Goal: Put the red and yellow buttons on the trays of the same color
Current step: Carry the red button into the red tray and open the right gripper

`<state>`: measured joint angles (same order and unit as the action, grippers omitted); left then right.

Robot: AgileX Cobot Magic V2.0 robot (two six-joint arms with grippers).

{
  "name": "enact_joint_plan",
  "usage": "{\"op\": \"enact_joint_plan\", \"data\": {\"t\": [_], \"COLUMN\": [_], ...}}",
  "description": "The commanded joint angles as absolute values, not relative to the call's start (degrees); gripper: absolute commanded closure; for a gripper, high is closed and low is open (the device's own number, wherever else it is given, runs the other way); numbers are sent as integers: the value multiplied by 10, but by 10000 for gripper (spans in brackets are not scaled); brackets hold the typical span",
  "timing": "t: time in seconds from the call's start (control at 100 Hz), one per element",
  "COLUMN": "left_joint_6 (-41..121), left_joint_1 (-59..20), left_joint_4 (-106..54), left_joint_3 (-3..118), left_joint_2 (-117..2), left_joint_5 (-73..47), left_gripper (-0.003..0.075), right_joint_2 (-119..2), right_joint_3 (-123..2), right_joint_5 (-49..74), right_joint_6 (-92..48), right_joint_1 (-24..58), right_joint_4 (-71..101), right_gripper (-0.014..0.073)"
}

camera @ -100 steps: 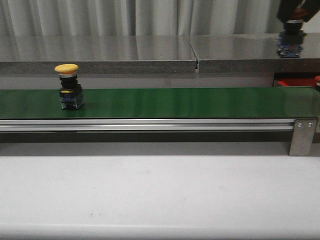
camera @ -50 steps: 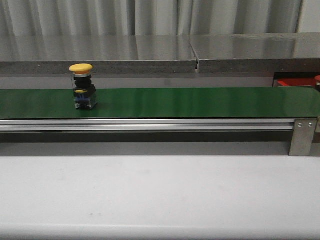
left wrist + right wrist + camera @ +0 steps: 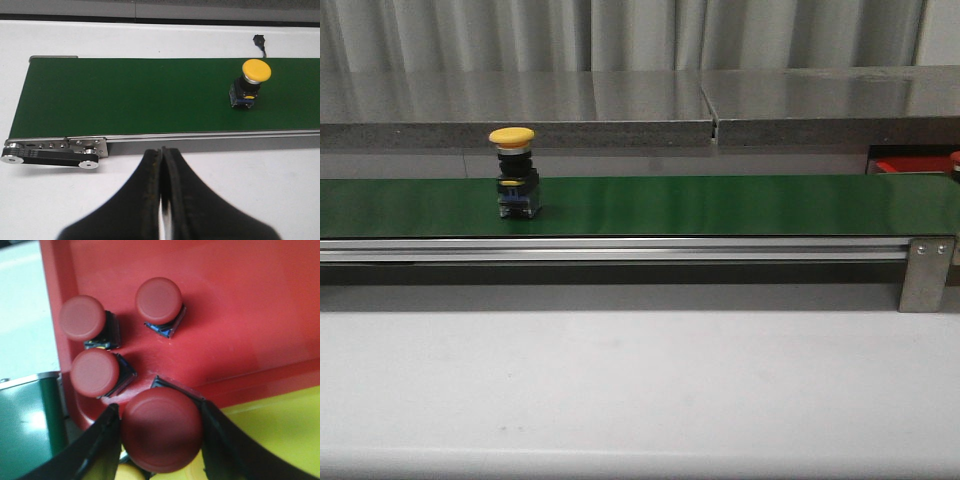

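Note:
A yellow button [image 3: 512,170] stands upright on the green belt [image 3: 720,205], left of the middle; it also shows in the left wrist view [image 3: 252,80]. My left gripper [image 3: 161,150] is shut and empty over the white table, on the near side of the belt. My right gripper [image 3: 159,407] is shut on a red button [image 3: 162,432], held above the edge of the red tray [image 3: 240,315]. Three red buttons [image 3: 158,300] stand in that tray. A yellow tray surface [image 3: 270,425] lies beside it. In the front view the red tray [image 3: 910,165] is a strip at the far right.
The belt's metal rail [image 3: 620,248] and end bracket [image 3: 925,272] run along the near side. A grey ledge [image 3: 520,110] lies behind the belt. A yellow cap [image 3: 131,473] shows under the held button. The belt's end pulley [image 3: 55,156] is close to my left gripper.
The yellow button has travelled to the right along the belt. The right gripper with its button, seen at the front view's top right a second ago, has left that view.

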<state>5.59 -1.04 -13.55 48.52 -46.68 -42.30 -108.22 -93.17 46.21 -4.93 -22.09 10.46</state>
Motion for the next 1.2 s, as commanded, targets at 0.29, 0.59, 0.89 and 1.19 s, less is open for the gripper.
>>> {"op": "enact_joint_plan", "data": {"t": [0.29, 0.59, 0.89, 1.19], "left_joint_6": [55, 55, 55, 55], "left_joint_1": [-17, -17, -17, -17], "left_joint_4": [-142, -142, -142, -142], "left_joint_3": [500, 500, 500, 500], "left_joint_2": [-463, -463, -463, -463], "left_joint_5": [-380, -378, -368, -358], "left_gripper": [741, 741, 741, 741], "right_joint_2": [-1101, -1127, -1141, -1139], "right_joint_3": [-944, -944, -944, -944], "right_joint_5": [362, 338, 340, 338], "right_joint_6": [-47, -47, -50, -50], "right_joint_1": [-225, -225, -225, -225], "right_joint_4": [154, 155, 155, 155], "right_gripper": [460, 460, 330, 171]}}
